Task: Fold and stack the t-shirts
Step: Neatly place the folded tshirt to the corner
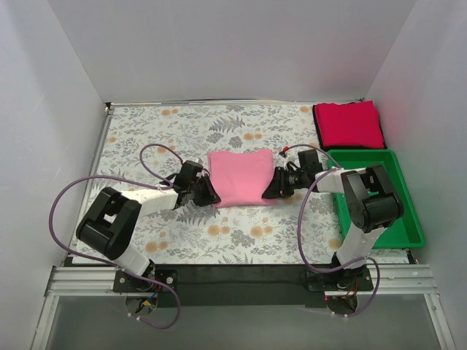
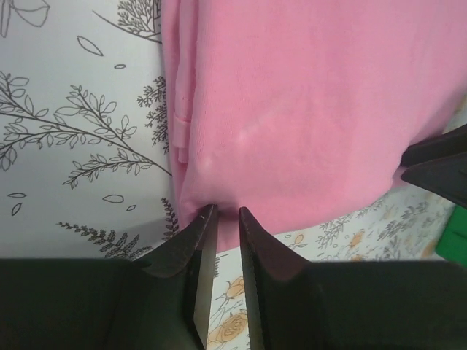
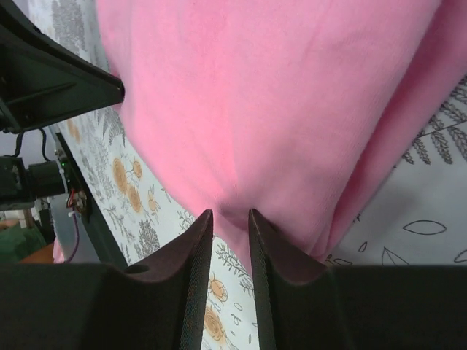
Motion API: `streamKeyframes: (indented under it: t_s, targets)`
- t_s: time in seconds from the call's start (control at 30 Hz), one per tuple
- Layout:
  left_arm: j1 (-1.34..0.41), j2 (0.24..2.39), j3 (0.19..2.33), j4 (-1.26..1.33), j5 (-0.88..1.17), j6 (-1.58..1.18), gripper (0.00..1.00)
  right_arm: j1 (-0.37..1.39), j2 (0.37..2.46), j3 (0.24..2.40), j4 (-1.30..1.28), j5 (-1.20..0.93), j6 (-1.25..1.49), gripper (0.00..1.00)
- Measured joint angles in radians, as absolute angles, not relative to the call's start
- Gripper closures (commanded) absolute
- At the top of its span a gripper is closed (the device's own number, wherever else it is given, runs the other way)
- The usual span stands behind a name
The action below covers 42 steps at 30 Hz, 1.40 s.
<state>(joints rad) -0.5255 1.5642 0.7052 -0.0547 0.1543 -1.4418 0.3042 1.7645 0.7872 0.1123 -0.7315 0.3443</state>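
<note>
1. Spreading beneath both tools, the desk (image 1: 146, 131) wears a floral cloth.
2. The pink t-shirt (image 1: 239, 175) lies flat between the two tools, partly folded into a rough rectangle.
3. The green bin (image 1: 408, 219) sits on the outer side of the right tool.
4. The red t-shirt (image 1: 349, 124) lies folded, farther out past the bin, well apart from the right tool.
5. The left tool (image 2: 225, 211) has its fingers drawn nearly together, at the pink t-shirt's edge.
6. The right tool (image 3: 230, 213) is at the opposite edge, its tips slightly apart.

Robot lab cell, white panel walls (image 1: 219, 44), aluminium base rail (image 1: 408, 281)
</note>
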Motion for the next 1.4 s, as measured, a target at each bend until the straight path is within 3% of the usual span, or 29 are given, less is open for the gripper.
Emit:
streamKeyframes:
  t_s: [0.17, 0.3, 0.43, 0.6, 0.7, 0.8, 0.9, 0.93, 1.17, 1.27, 1.4]
  targets:
    - [-0.511, 1.561, 0.679, -0.038, 0.145, -1.466, 0.81, 0.268, 1.773, 0.755, 0.163, -0.78, 0.335, 0.71]
    - [-0.503, 1.53, 0.675, -0.072, 0.119, -1.453, 0.73, 0.255, 1.734, 0.74, 0.123, -0.754, 0.307, 0.7]
    - [-0.502, 1.468, 0.69, -0.175, 0.05, -1.398, 0.47, 0.255, 1.631, 0.747, -0.011, -0.652, 0.258, 0.67]
    - [-0.554, 1.397, 0.771, -0.26, -0.054, -1.299, 0.33, 0.254, 1.436, 0.828, -0.198, -0.455, 0.205, 0.6]
    - [-0.611, 1.357, 0.833, -0.276, -0.09, -1.223, 0.3, 0.253, 1.298, 0.888, -0.278, -0.314, 0.19, 0.47]
    - [-0.668, 1.343, 0.88, -0.276, -0.118, -1.16, 0.29, 0.25, 1.179, 0.928, -0.317, -0.211, 0.186, 0.3]
    - [-0.733, 1.35, 0.908, -0.267, -0.146, -1.093, 0.25, 0.248, 1.079, 0.936, -0.347, -0.129, 0.205, 0.07]
    - [-0.758, 1.36, 0.921, -0.266, -0.155, -1.072, 0.23, 0.246, 1.056, 0.936, -0.358, -0.108, 0.212, 0.05]
    - [-0.899, 1.566, 1.076, -0.24, -0.2, -0.933, 0.22, 0.229, 1.005, 0.905, -0.407, -0.043, 0.257, 0.02]
    - [-0.945, 1.671, 1.136, -0.217, -0.218, -0.875, 0.4, 0.216, 1.009, 0.873, -0.441, -0.022, 0.287, 0.06]
    - [-0.995, 1.798, 1.216, -0.2, -0.233, -0.806, 0.42, 0.18, 1.007, 0.825, -0.477, 0.02, 0.331, 0.1]
